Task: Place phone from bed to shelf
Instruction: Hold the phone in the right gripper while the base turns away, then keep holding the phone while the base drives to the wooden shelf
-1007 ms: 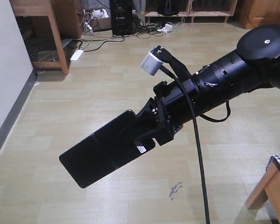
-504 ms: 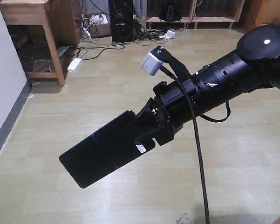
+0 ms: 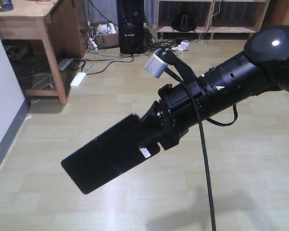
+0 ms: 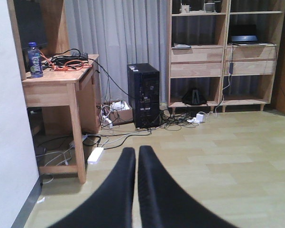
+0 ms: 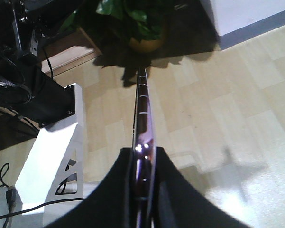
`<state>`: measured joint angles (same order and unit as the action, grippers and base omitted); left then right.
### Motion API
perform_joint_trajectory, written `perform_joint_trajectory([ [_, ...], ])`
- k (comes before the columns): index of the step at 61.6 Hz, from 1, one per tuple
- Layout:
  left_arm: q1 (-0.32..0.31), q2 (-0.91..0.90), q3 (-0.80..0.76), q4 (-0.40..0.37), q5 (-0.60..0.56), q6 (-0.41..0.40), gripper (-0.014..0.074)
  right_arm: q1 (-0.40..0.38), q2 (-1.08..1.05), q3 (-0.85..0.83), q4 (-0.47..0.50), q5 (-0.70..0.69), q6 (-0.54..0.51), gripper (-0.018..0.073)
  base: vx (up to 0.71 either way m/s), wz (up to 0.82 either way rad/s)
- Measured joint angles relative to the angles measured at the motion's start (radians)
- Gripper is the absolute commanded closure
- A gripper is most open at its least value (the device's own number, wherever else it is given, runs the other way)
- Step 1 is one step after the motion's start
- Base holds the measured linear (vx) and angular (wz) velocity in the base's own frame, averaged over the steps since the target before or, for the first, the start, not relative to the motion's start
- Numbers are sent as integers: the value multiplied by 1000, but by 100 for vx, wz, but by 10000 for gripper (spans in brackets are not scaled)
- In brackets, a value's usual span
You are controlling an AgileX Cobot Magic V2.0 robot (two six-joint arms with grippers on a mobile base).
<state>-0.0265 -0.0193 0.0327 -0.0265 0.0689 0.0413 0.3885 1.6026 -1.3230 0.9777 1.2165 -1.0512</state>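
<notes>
Clamping one end of the thin glossy black rectangular phone (image 3: 103, 156), the right gripper (image 3: 139, 131) holds it tilted above the pale wood-plank floor (image 3: 240, 159) at frame centre. On the left gripper (image 4: 136, 153), the fingers are pressed together, empty. Upper right in its view stands the light natural-wood shelf (image 4: 199, 61), well apart.

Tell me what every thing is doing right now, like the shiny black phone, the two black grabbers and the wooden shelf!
Glossy black rectangular phone: up in the air, clamped in the right gripper.
Black right gripper: shut on the phone.
Black left gripper: shut, empty.
Light-wood cubby shelf: standing, phone not on it yet.
Clear plastic water bottle: upright on the wooden desk, capped.
</notes>
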Motion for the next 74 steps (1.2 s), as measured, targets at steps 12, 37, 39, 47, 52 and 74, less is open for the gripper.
perform_joint_trajectory([
  [12, 0, 0, 0, 0, 0, 0, 595, 0, 0, 0, 0, 0, 0, 561, 46, -2],
  [37, 0, 0, 0, 0, 0, 0, 595, 0, 0, 0, 0, 0, 0, 561, 47, -6],
  [39, 0, 0, 0, 0, 0, 0, 595, 0, 0, 0, 0, 0, 0, 561, 46, -8],
  [47, 0, 0, 0, 0, 0, 0, 595, 0, 0, 0, 0, 0, 0, 561, 45, -9],
  [52, 0, 0, 0, 0, 0, 0, 595, 0, 0, 0, 0, 0, 0, 561, 44, -9],
  [74, 0, 0, 0, 0, 0, 0, 595, 0, 0, 0, 0, 0, 0, 561, 42, -12],
])
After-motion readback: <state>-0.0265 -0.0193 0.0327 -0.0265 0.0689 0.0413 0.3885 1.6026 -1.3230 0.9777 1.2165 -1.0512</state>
